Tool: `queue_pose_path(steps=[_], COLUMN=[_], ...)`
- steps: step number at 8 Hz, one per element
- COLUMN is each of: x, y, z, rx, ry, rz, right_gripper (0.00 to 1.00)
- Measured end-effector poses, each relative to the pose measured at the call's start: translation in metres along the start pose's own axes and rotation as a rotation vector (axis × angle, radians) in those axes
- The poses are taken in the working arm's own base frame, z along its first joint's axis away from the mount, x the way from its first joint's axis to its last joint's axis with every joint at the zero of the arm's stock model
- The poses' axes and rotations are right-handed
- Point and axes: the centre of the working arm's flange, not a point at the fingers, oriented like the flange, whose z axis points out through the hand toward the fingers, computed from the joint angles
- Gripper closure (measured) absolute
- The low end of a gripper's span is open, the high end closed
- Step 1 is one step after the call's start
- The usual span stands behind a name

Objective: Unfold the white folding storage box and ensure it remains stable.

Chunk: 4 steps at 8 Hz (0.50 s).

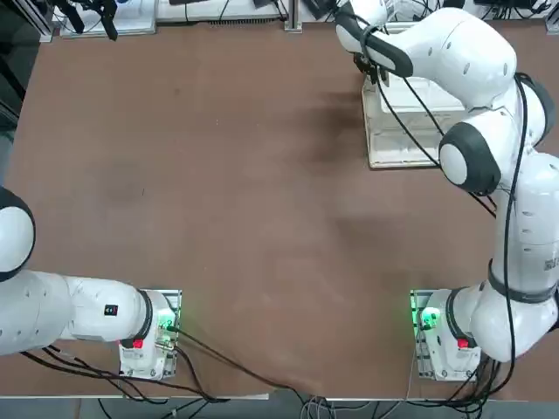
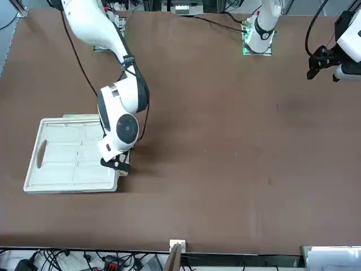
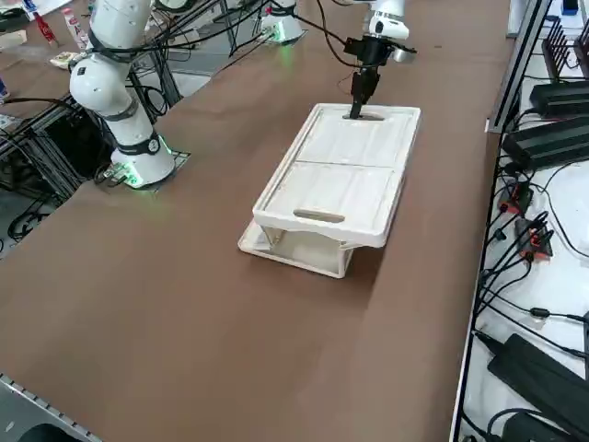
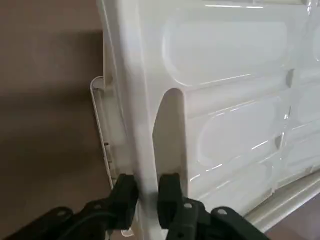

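White folding storage box (image 1: 410, 131) sits at the table's far right, under my arm in the top view. From the side, my right gripper (image 3: 359, 103) pinches the rim at its handle slot; the near end stands raised. Wrist view: fingers (image 4: 172, 192) straddle the rim, so I should lift straight and slowly.

The brown table (image 1: 218, 192) fills most of each view but the wrist one. Black cables (image 3: 525, 239) and flat black boxes (image 3: 543, 138) lie on a pale bench (image 3: 561, 285) just beside the table's long edge. More cables (image 2: 101, 261) trail below the table's near edge.
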Motion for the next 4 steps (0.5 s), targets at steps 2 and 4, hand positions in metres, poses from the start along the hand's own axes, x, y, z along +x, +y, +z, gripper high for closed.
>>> queue_pose_path(steps=[2, 4], x=[-0.0062, -0.0117], y=[-0.0020, -0.0036], z=[0.0001, 0.0003], rx=[-0.021, -0.039], ry=[-0.024, -0.045], rz=[-0.007, -0.013], right_gripper=[0.74, 0.74])
